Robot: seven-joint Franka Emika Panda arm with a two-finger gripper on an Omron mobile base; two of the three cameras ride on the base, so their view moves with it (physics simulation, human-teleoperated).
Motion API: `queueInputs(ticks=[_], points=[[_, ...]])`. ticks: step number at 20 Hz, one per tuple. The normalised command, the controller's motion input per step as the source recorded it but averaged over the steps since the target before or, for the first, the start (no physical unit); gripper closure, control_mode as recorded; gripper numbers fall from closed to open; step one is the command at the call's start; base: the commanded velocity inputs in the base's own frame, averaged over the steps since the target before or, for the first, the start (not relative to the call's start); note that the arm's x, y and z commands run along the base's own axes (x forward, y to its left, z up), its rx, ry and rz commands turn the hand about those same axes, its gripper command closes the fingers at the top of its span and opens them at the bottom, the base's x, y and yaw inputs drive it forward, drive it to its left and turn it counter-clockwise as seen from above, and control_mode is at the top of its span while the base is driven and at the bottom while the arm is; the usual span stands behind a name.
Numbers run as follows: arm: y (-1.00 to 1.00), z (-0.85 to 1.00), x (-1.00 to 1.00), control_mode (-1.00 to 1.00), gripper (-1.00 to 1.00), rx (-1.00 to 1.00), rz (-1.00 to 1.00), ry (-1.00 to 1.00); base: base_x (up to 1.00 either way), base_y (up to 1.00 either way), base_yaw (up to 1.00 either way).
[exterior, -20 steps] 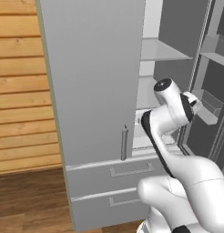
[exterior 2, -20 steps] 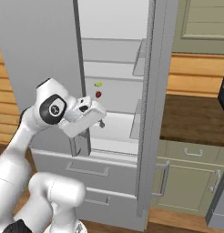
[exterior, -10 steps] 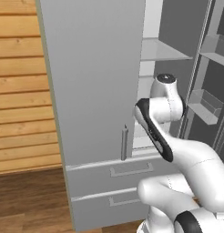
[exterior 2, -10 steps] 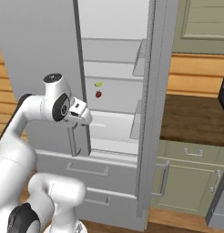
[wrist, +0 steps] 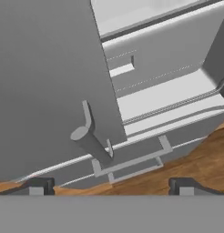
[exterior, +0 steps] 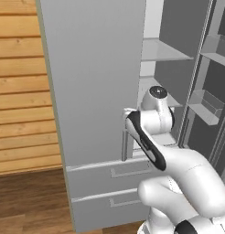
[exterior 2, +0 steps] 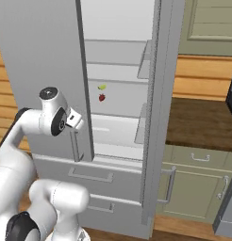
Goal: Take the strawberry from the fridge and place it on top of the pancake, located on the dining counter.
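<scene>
Two fruits sat on a fridge (exterior 2: 42,56) shelf: the strawberry (exterior 2: 102,97) under a yellow-green fruit (exterior 2: 102,87). Your end effector (wrist: 109,185) gaped wide, empty, facing the door handle (wrist: 91,143).

The tall light-grey fridge (exterior 2: 42,52) is seen with its right door swung open. On a pale grey shelf (exterior 2: 115,114) inside, a tiny red strawberry (exterior 2: 102,98) is set just below a small yellow-green fruit (exterior 2: 102,87). A dark brown wooden countertop (exterior 2: 203,122) over pale green cabinets (exterior 2: 198,188) is seen at right.
</scene>
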Motion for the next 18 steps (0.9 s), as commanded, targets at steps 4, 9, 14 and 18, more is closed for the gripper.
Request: queueInputs(ticks=[4,9,14,18], points=[[0.2,-0.2,0.26,-1.0,-1.0,-0.13,0.07,0.18,0.0,0.0,0.0],[0.13,-0.26,0.35,-1.0,-1.0,-0.08,0.09,0.25,0.0,0.0,0.0],[0.08,-0.27,0.23,-1.0,-1.0,-0.13,0.18,0.08,0.0,0.0,0.0],[0.04,-0.3,0.16,-1.0,-1.0,-0.03,0.11,-0.07,0.0,0.0,0.0]])
